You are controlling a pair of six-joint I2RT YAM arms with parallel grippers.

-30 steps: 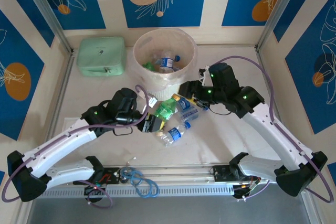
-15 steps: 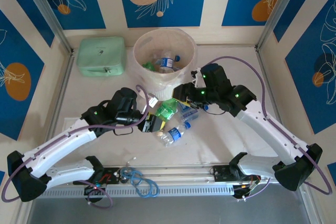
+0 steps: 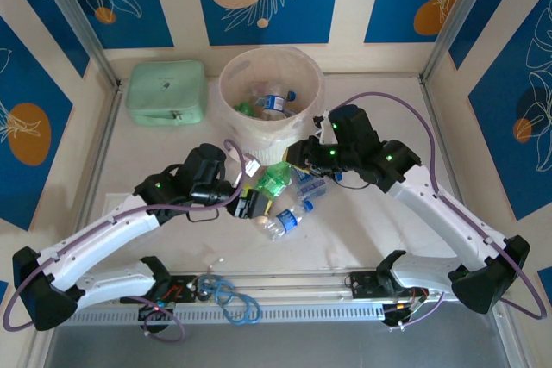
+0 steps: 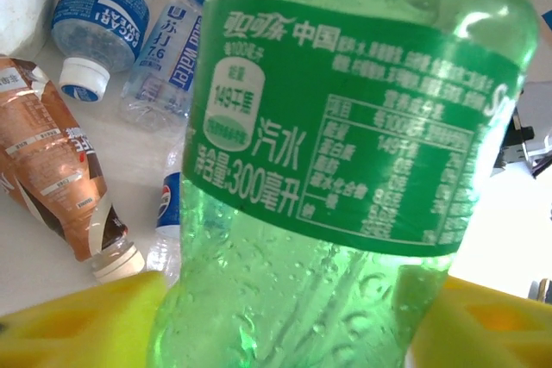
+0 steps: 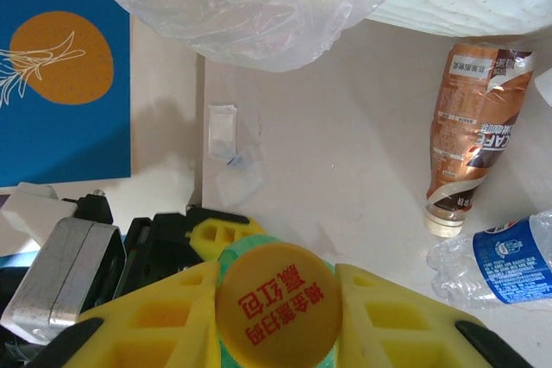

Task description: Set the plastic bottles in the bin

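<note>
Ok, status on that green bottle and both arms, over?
Right fingers shut on yellow cap of green bottle. Left fingers flank its body, grip unclear. Bin close behind, partly filled. Brown bottle and clear bottles loose on table.

Green bottle (image 4: pixel 345 170) label, white print: "中国", "汽水", "300毫升", plus a nutrition table too fine to read. Blue-label bottle (image 4: pixel 90 6): "OCARI" legible. Clear bottle beside it (image 4: pixel 168 49): "Water". Yellow cap (image 5: pixel 278 306): red Chinese characters, upside down.
</note>
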